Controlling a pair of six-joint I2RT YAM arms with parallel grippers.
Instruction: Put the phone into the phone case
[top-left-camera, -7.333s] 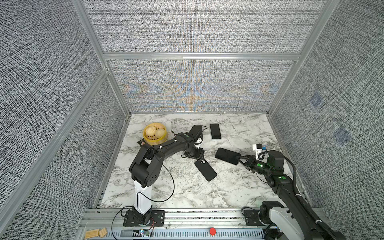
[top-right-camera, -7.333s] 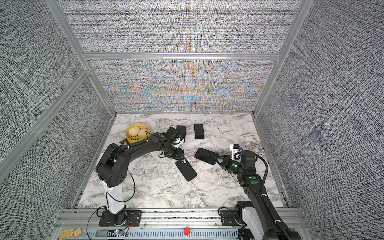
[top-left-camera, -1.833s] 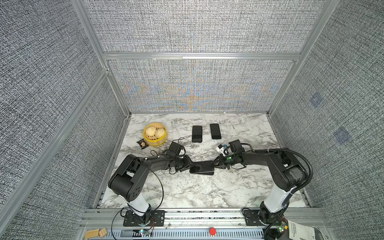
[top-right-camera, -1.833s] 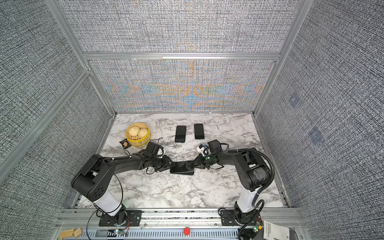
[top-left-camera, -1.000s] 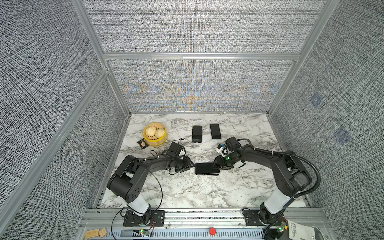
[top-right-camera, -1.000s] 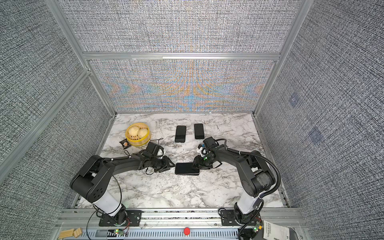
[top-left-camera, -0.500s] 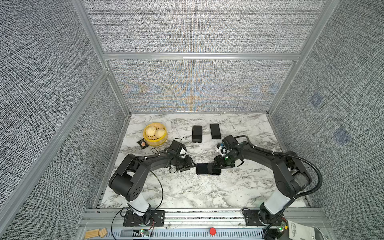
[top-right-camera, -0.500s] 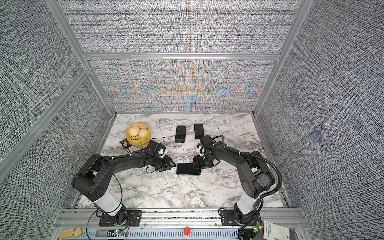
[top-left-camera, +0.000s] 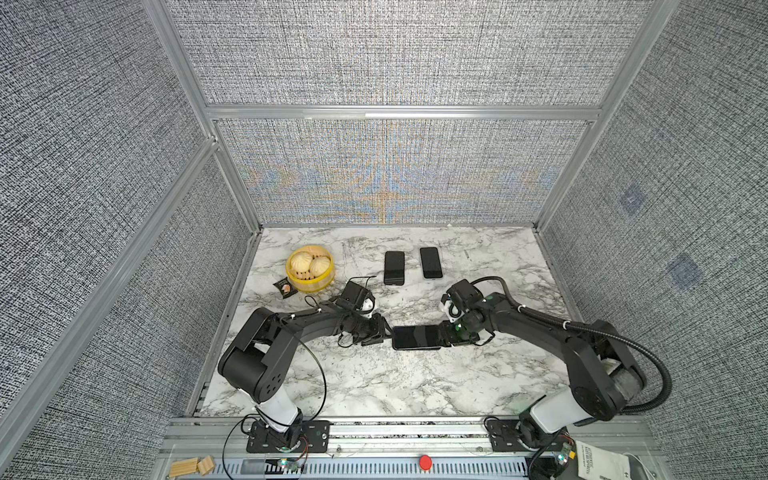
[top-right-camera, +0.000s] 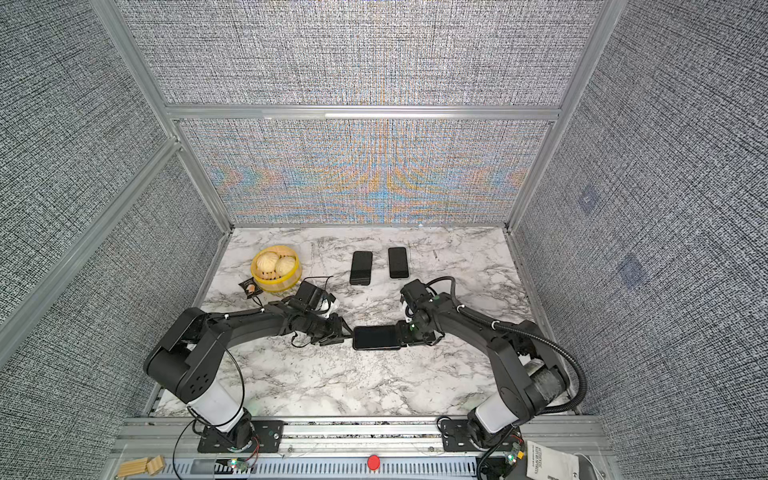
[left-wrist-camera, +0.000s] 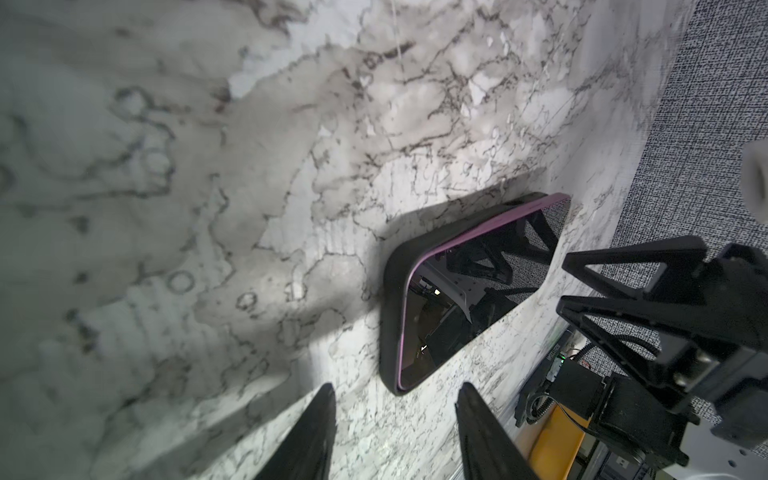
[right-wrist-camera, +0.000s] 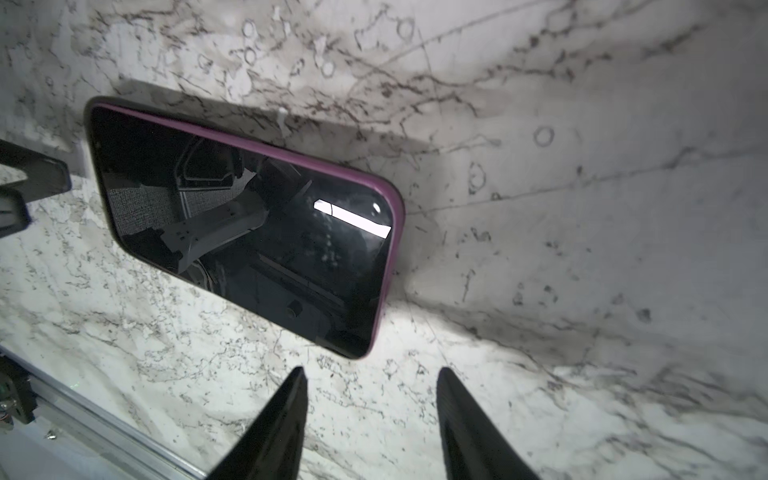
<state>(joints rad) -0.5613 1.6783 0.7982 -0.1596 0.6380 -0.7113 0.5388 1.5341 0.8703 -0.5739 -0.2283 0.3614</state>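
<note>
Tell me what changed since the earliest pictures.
The phone, earlier held by the right gripper, now lies in the phone case mid-table; the case swung from diagonal to crosswise. The right gripper let go; it and the left gripper stand open at its ends. The two back phones and the bun basket stayed.

Walls: I see grey woven fabric panels (top-left-camera: 395, 54) on three sides, with a rainbow shimmer on the rear one.
Frame: silver aluminium bars (top-left-camera: 403, 112) edge them.
Surface: my tabletop (top-left-camera: 374, 386) is white marble with grey veins, brightly lit.
Front edge: a metal rail (top-left-camera: 415, 432) runs along it.
</note>
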